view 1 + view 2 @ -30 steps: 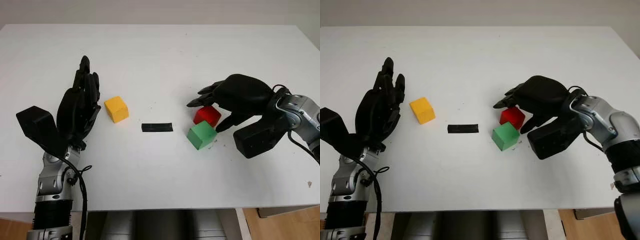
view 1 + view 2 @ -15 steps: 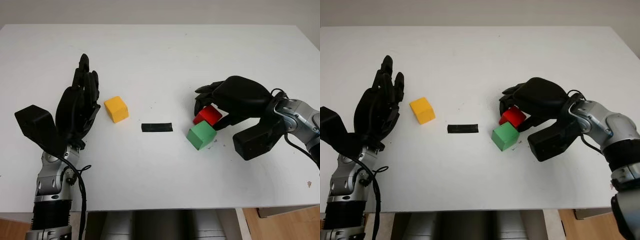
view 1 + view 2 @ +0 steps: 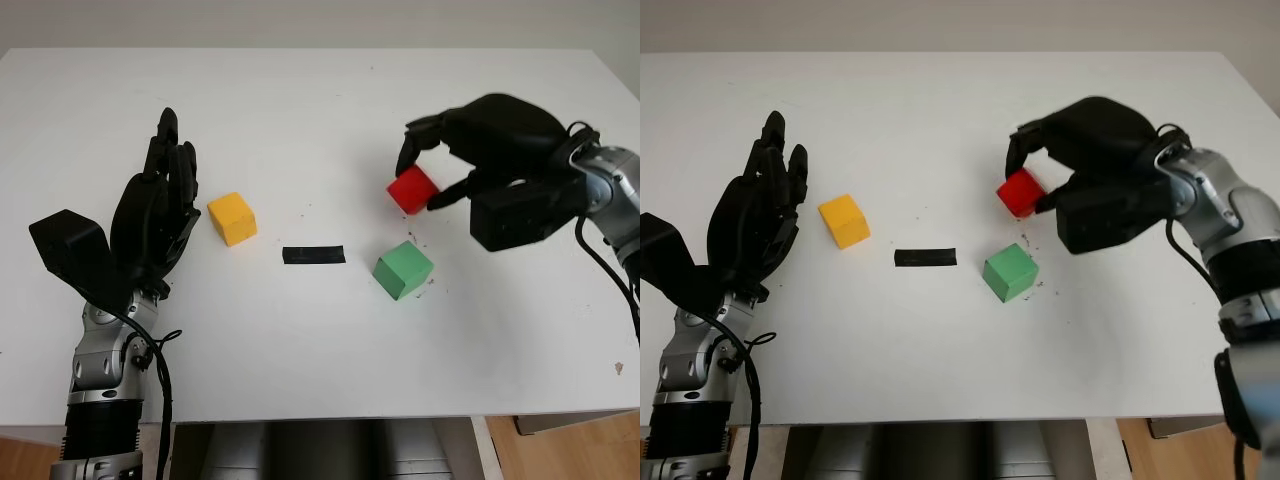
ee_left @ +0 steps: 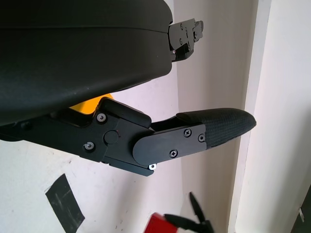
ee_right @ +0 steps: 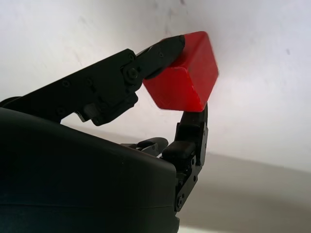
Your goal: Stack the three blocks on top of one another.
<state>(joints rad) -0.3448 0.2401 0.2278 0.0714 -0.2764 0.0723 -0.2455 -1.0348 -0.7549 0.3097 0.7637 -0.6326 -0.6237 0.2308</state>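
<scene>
My right hand (image 3: 425, 180) is shut on the red block (image 3: 413, 189), holding it tilted in the air above the table, up and a little right of the green block (image 3: 403, 269). In the right wrist view the red block (image 5: 183, 79) is pinched between the fingers. The green block sits alone on the white table (image 3: 320, 110), right of centre. The yellow block (image 3: 232, 218) lies left of centre. My left hand (image 3: 160, 205) is open just left of the yellow block, apart from it.
A strip of black tape (image 3: 314, 254) lies on the table between the yellow and green blocks. The table's front edge (image 3: 330, 418) runs close below my arms. A wall (image 4: 277, 116) stands behind the table.
My right hand closed on the red block and lifted it up off the table, away from the green block. The left hand and the other blocks stayed put.
</scene>
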